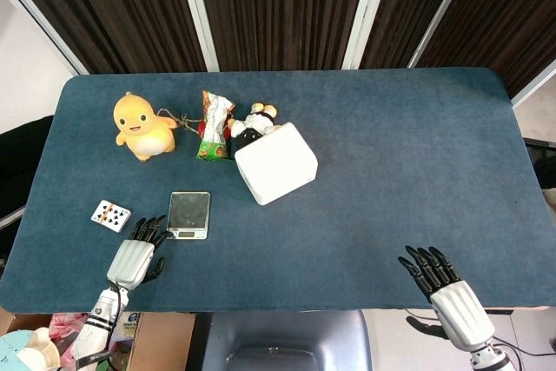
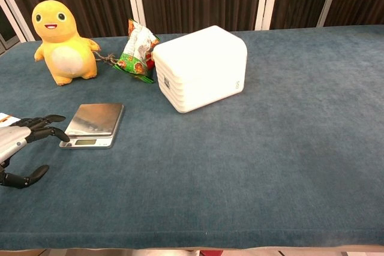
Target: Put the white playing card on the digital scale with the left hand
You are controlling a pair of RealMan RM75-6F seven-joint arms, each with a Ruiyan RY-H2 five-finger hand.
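The white playing card (image 1: 111, 214) lies flat on the blue table, left of the digital scale (image 1: 188, 215). In the chest view only a sliver of the card (image 2: 5, 116) shows behind the hand, while the scale (image 2: 94, 123) has a bare steel plate. My left hand (image 1: 136, 252) rests open near the table's front edge, between card and scale and just short of both, fingers spread and pointing away from me. In the chest view the left hand (image 2: 21, 142) sits at the far left edge. My right hand (image 1: 445, 288) hovers open at the front right, holding nothing.
A yellow plush toy (image 1: 141, 126), a snack bag (image 1: 214, 126), a small black-and-white plush (image 1: 254, 121) and a white box (image 1: 275, 162) stand behind the scale. A cardboard box (image 1: 148, 336) sits below the table's front edge.
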